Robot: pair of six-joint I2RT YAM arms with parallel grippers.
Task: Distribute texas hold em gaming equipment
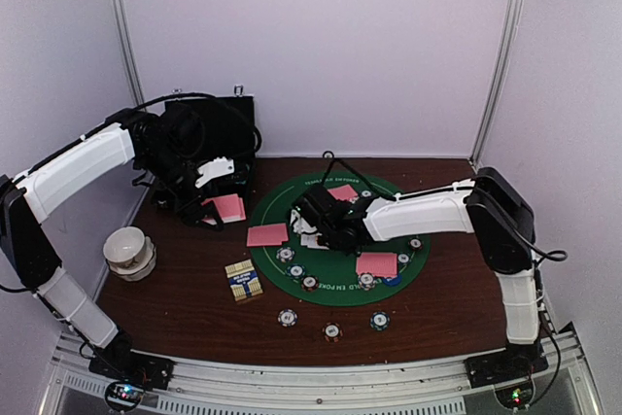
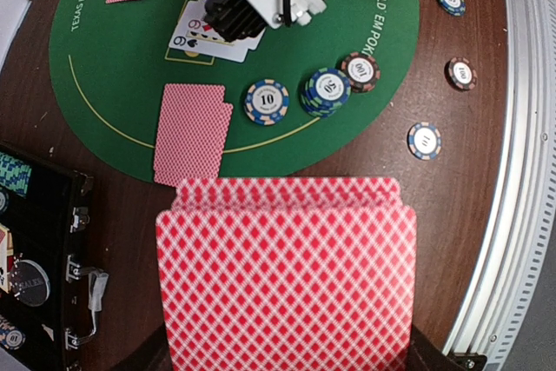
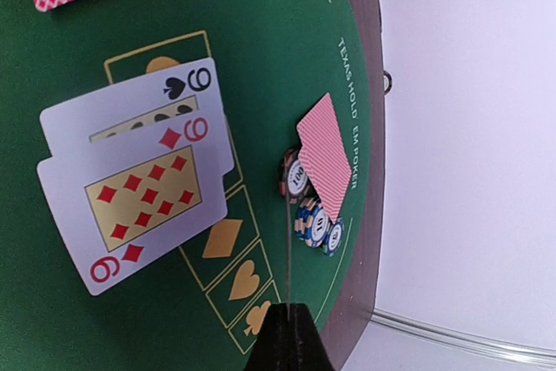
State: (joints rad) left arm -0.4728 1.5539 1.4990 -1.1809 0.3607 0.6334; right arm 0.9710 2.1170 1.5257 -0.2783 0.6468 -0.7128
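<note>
My left gripper [image 1: 220, 195] is open around a fanned stack of pink-backed playing cards [image 2: 287, 275], held above the table's left side near the mat's edge; the stack hides its fingers. My right gripper [image 3: 287, 312] hangs over the green mat [image 1: 340, 264], shut on a single card [image 3: 286, 241] seen edge-on. Below it lie two face-up nines [image 3: 139, 171]. Pink-backed pairs [image 2: 191, 132] [image 1: 376, 263] lie on the mat, and another card [image 3: 323, 154] rests by a pile of chips [image 3: 314, 223]. More chips [image 2: 326, 90] sit on the mat, and three chips [image 1: 332, 331] lie on the wood in front.
An open black chip case [image 1: 209, 133] stands at the back left, its edge [image 2: 35, 258] close under my left gripper. The white bowl [image 1: 128, 250] sits at the left edge. A small card box [image 1: 243, 280] lies beside the mat. A metal rail [image 2: 512, 171] runs along the near edge.
</note>
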